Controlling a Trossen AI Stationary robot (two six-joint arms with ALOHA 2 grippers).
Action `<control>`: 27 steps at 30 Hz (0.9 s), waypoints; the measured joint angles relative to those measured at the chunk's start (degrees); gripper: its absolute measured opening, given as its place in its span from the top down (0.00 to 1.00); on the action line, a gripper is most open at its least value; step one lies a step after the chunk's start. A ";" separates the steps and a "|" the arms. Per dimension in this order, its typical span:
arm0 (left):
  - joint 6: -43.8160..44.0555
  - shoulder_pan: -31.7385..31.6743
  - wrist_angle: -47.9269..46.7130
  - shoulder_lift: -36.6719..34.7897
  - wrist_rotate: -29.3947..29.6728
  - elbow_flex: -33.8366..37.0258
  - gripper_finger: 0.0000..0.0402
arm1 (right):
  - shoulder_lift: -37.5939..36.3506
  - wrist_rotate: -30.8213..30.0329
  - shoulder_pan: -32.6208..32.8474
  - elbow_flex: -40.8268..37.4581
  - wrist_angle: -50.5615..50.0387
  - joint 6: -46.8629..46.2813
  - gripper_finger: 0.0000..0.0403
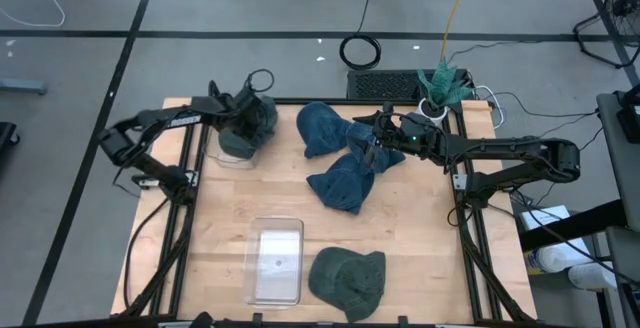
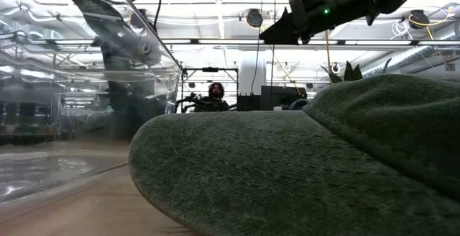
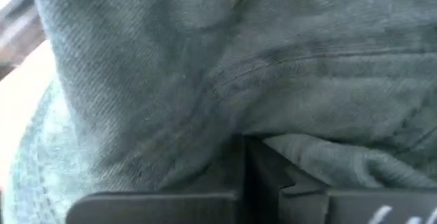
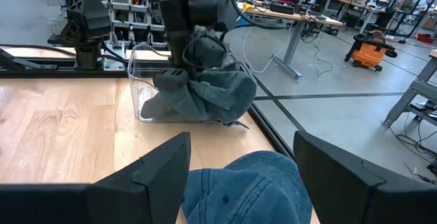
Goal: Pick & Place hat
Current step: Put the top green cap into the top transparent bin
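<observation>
A grey-green hat (image 1: 248, 133) lies crumpled in a clear box (image 1: 232, 158) at the table's far left. My left gripper (image 1: 243, 118) comes down on it from above and is shut in its cloth (image 3: 205, 80). My right gripper (image 4: 242, 162) hovers level and open at the far middle, over a blue hat (image 4: 246, 186) that it does not touch. A second blue hat (image 1: 345, 183) lies just nearer. A dark green hat (image 1: 348, 280) rests brim-down at the near edge and fills the low view (image 2: 287, 171). My left gripper pinches a bunched fold of the grey-green hat's crown (image 3: 300, 149) between its two shut fingers (image 3: 225, 183). The fingers point steeply down into the hat from above (image 4: 179, 75). The hat rests in the clear box, slumped over its right wall (image 4: 232, 108).
A second clear box (image 1: 275, 260) stands at the near middle, left of the dark green hat. Black frame rails (image 1: 185, 218) run along the table's left and right sides. A green potted plant stands beyond the far right corner. Bare wood lies at the left centre.
</observation>
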State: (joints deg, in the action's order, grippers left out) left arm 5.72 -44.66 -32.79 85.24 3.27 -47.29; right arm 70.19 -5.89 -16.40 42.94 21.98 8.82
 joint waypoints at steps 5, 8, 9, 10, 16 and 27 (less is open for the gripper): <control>0.49 0.57 -0.54 -0.90 -0.12 -0.34 0.97 | 0.00 0.00 0.00 0.00 0.00 0.00 0.39; 0.79 0.90 -3.02 -3.63 -0.39 -1.34 0.97 | -0.01 0.00 0.00 0.00 0.00 0.00 0.39; 0.94 0.95 -3.94 -4.78 -0.37 -1.58 0.98 | 0.00 0.00 0.00 0.00 0.00 0.00 0.39; 1.10 0.98 -4.83 -6.32 -0.31 -1.82 0.99 | -0.01 -0.01 0.00 0.01 0.00 0.00 0.39; 4.86 1.85 -6.28 -16.55 -2.23 -3.39 0.95 | -0.01 -0.01 0.00 0.00 0.00 0.00 0.39; 3.88 16.52 -6.80 -19.85 3.36 -16.27 0.96 | 0.00 -0.02 -0.01 0.00 0.04 0.02 0.39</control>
State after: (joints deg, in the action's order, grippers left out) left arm 9.60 -28.14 -39.58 65.39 6.62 -63.56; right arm 70.19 -5.91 -16.42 42.94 22.02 8.84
